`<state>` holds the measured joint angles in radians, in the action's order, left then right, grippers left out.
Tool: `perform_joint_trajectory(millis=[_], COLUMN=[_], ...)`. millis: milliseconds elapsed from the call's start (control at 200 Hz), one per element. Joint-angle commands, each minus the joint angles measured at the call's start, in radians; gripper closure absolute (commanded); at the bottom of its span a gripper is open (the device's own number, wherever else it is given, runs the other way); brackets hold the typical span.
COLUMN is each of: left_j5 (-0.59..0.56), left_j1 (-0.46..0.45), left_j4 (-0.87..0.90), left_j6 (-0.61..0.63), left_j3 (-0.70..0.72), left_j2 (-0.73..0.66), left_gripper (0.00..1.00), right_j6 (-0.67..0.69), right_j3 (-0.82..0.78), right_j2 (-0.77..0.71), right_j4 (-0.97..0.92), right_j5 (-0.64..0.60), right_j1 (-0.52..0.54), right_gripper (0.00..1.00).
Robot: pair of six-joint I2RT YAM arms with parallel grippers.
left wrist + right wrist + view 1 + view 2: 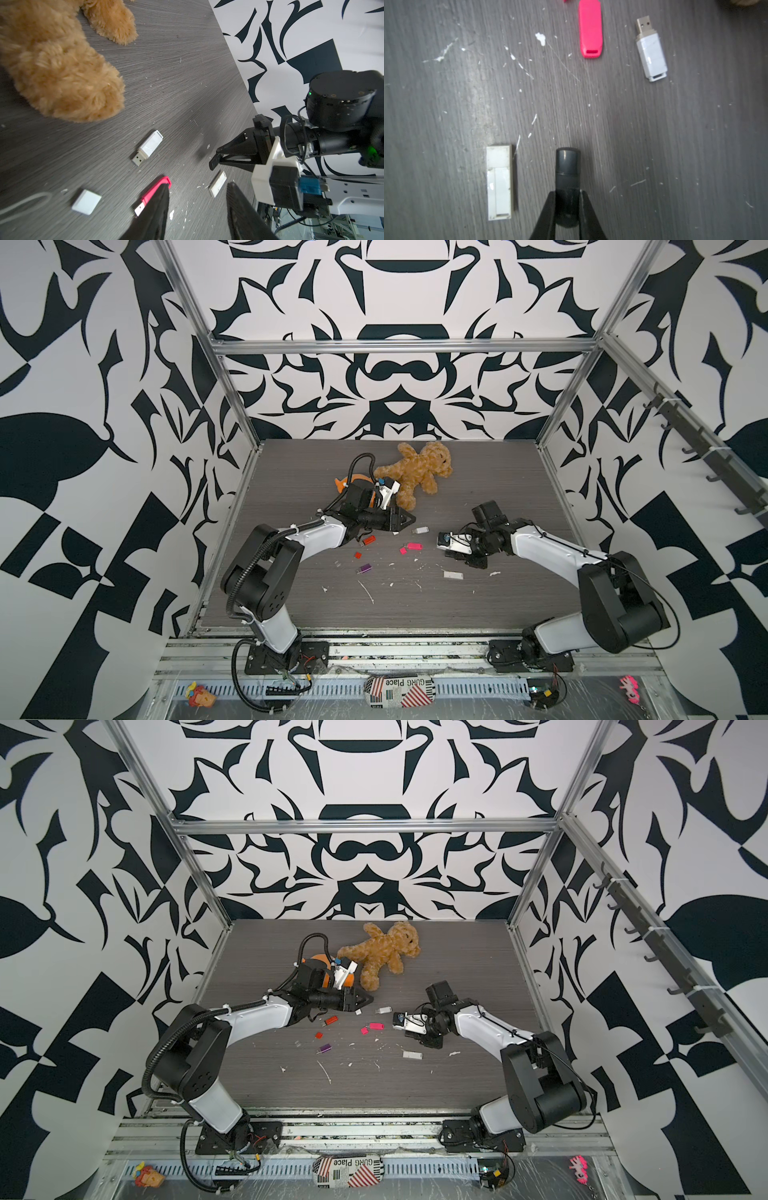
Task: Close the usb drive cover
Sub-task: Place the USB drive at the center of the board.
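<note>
My right gripper (568,193) is shut on a dark grey usb drive (568,176), which sticks out past the fingertips. Its cover (568,159) sits on the far end, with a thin seam against the body. The drive hangs just above the grey table. In the left wrist view the same drive (213,163) shows at the tip of the right gripper (217,158). My left gripper (197,187) is open with nothing between its fingers, a short way from the drive. In a top view the left gripper (409,519) and right gripper (448,554) face each other across the table's middle.
Loose drives lie around: a white one with bare plug (651,54), a pink one (590,31), a flat white one (499,182), red (369,540) and purple (364,569). A white cap (86,201) lies near the left gripper. A teddy bear (415,477) lies behind.
</note>
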<state>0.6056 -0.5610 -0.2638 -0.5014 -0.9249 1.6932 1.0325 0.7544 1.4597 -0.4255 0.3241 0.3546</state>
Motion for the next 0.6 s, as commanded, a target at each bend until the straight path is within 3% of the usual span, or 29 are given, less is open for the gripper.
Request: perform_joint_trajectory(millis=[0,600], left_j5=[-0.007,-0.004], left_j1=[0.005,0.004], left_j4=[0.004,-0.025], left_j6=[0.008,-0.023], left_j3=[0.012,0.026], left_j2=[-0.004,0.012], left_gripper=[0.51,0.51], right_j6=[-0.003,-0.008], right_j3=[0.028,0.029], right_j2=[0.006,0.051], right_j4=[-0.035,-0.039], right_j5=[0.003,0.008], right_j1=[0.010,0.027], right_gripper=[0.86,0.81])
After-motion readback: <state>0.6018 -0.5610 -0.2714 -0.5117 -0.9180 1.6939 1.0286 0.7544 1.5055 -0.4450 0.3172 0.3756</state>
